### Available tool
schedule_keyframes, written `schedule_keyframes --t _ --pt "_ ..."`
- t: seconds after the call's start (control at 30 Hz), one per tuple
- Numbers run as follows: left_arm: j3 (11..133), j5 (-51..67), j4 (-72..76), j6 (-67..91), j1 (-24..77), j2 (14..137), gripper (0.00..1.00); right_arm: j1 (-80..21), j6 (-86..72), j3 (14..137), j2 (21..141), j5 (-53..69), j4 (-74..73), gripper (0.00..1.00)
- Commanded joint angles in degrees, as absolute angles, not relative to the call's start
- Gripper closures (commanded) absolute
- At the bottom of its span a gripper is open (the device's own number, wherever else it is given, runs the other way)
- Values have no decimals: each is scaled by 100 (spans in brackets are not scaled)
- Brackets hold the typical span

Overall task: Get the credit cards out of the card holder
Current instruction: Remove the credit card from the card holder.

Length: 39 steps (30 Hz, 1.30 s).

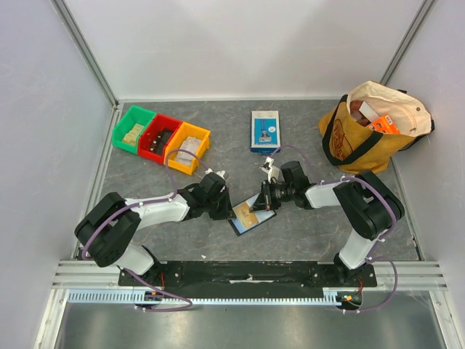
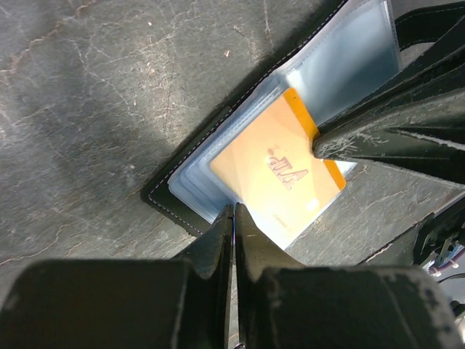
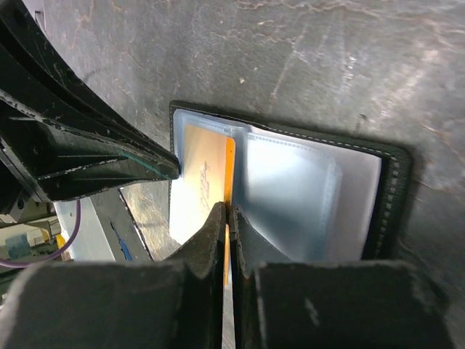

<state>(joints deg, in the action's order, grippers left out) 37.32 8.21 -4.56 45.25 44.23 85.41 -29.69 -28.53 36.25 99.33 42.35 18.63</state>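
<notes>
Top view: holder [image 1: 263, 218] lies open on the bench [image 1: 305, 233], front-centre, right between both tools. It's got clear bluish sleeves inside a black stitched rim. One yellow-orange card [image 2: 280, 171] with raised lettering sits at the sleeves, can't tell if it's still pocketed. Left tool [image 2: 234, 217] is pinched together on the holder's sleeve edge at the card's end. Right tool [image 3: 227, 212] is clamped on the card's orange-striped side. Both arms reach low and inward, wrists nearly meeting over the holder.
</notes>
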Motion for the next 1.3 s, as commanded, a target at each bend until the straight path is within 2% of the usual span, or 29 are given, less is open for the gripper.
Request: schedule_keyframes --t 0.0,0.3,0.53,0.73,0.87,1.03,1.27 --pt "3630 729 -642 4570 4456 8640 92 -2760 -2821 3498 9703 4307 1837 94" --pt "3586 720 -607 4579 4447 8491 94 -2751 -2751 3516 9571 4122 1529 95" --pt "3770 1160 -18 4763 4526 8104 85 -2751 -2909 3428 9589 4201 1758 95" --pt "4210 1240 106 4694 4597 8551 84 -2777 -2971 3410 9615 4254 1872 95" --pt "4219 1265 53 4711 4588 8850 87 -2777 -2979 3410 9606 4245 1855 94" --pt "4070 1204 -149 4763 4588 9000 93 -2769 -2979 3419 9598 4210 1837 87" --pt "3806 1125 -176 4851 4588 8947 96 -2751 -3032 3419 9589 4289 1907 85"
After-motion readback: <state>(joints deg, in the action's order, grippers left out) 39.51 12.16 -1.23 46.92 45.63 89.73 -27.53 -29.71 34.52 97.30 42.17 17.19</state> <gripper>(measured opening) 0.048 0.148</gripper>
